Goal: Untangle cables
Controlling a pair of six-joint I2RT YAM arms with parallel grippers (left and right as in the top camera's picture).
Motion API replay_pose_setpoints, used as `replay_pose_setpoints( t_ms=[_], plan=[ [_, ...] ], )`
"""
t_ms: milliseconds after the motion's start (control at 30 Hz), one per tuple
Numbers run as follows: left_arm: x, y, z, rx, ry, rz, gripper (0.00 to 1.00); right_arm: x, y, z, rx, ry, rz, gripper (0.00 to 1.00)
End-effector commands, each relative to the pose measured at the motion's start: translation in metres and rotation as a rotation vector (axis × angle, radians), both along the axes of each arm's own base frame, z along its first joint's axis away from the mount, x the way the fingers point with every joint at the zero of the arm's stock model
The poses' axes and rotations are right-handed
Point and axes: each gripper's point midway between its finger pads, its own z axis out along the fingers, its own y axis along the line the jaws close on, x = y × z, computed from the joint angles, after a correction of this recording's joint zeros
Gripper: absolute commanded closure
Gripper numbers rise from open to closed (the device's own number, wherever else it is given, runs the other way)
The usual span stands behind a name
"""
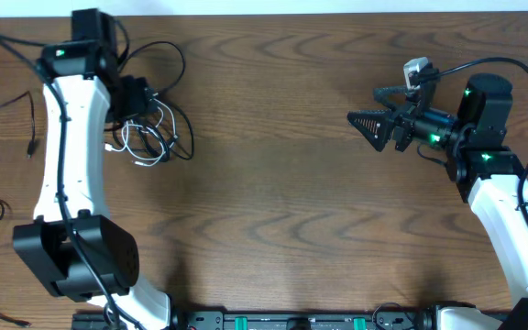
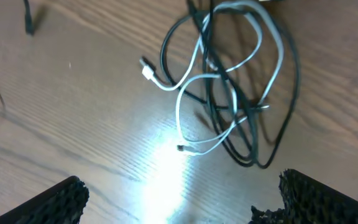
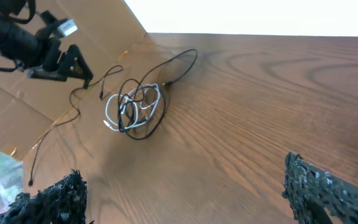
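Cables (image 1: 149,137) are lying bunched on the table (image 1: 273,211) toward its far left side, a white cord (image 2: 178,106) looping through several black cords (image 2: 298,81). The left fingers (image 2: 48,202) are hovering over the bunch, spread wide and grasping nothing. In the left wrist view the tangle is sitting ahead of them, between the two tips and nearer the right one, untouched. The right fingers (image 1: 374,124) are likewise standing released and empty, well apart from the bunch across the table
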Motion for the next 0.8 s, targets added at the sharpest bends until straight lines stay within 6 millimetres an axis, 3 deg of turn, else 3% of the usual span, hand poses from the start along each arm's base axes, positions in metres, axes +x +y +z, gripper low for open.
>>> replay_pose_setpoints(
  t_ms=[0, 333, 767],
  plan=[
    [-0.012, -0.01, -0.03, -0.046, 0.084, -0.035, 0.01, 0.002, -0.003, 0.006, -0.009, -0.013, -0.024, 0.01],
    [-0.017, -0.007, -0.088, -0.063, 0.082, 0.056, 0.02, 0.0, -0.003, 0.002, -0.008, 0.011, -0.023, 0.01],
    [-0.014, 0.007, -0.103, -0.088, 0.065, 0.063, 0.0, -0.003, -0.003, -0.002, -0.009, 0.04, -0.023, 0.01]
  ],
)
